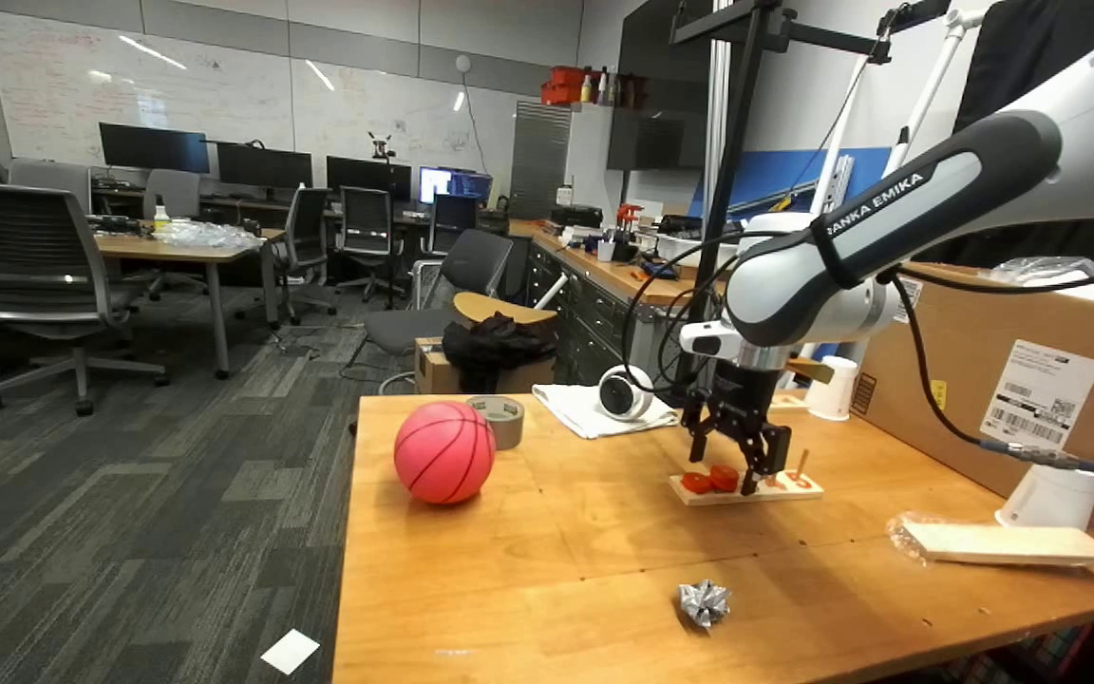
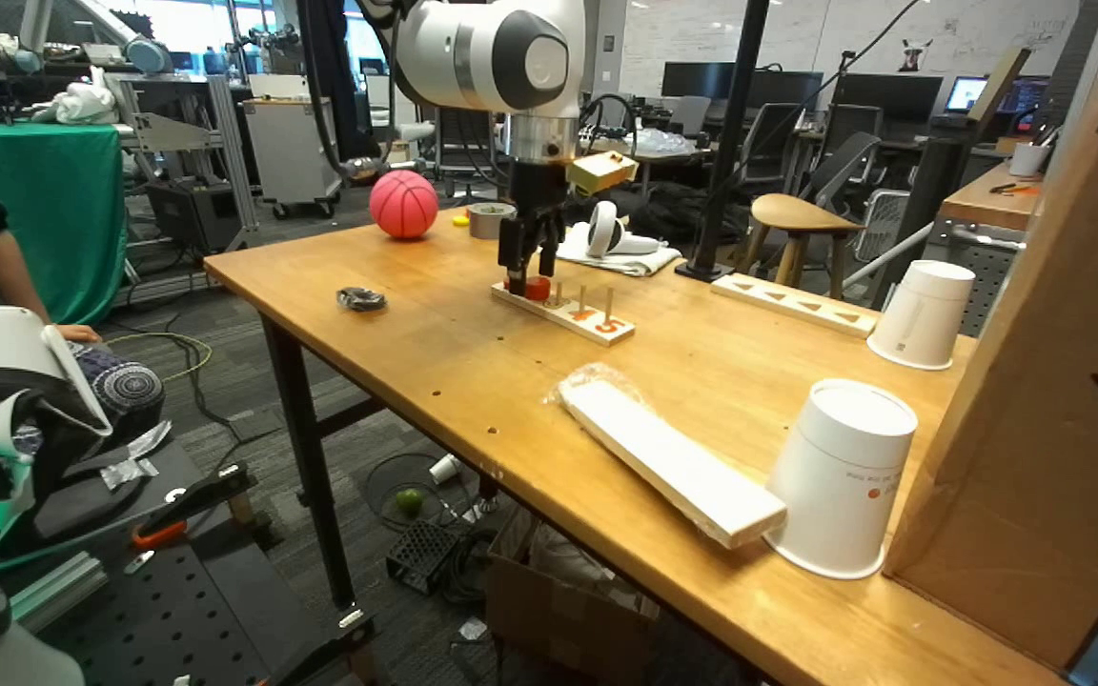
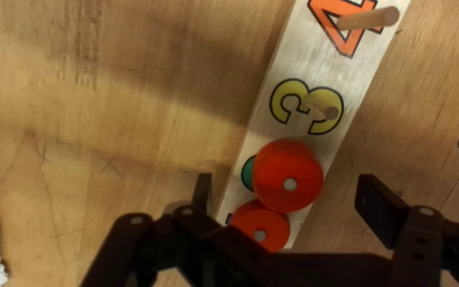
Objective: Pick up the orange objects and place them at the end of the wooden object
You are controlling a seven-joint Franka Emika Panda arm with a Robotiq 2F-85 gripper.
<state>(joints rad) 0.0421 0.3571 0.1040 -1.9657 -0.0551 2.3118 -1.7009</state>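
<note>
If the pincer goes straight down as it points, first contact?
Probably the table: the open pincer spans the board, with a disc between its sides. Board edge possible; depth is hard to judge.

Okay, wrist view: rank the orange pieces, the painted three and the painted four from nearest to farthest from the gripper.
1. Orange pieces: between the open jaws of the gripper; which of the two is nearer is too close to call.
2. Painted three: just above them on the wooden board.
3. Painted four: farther up, at the top edge.
</note>
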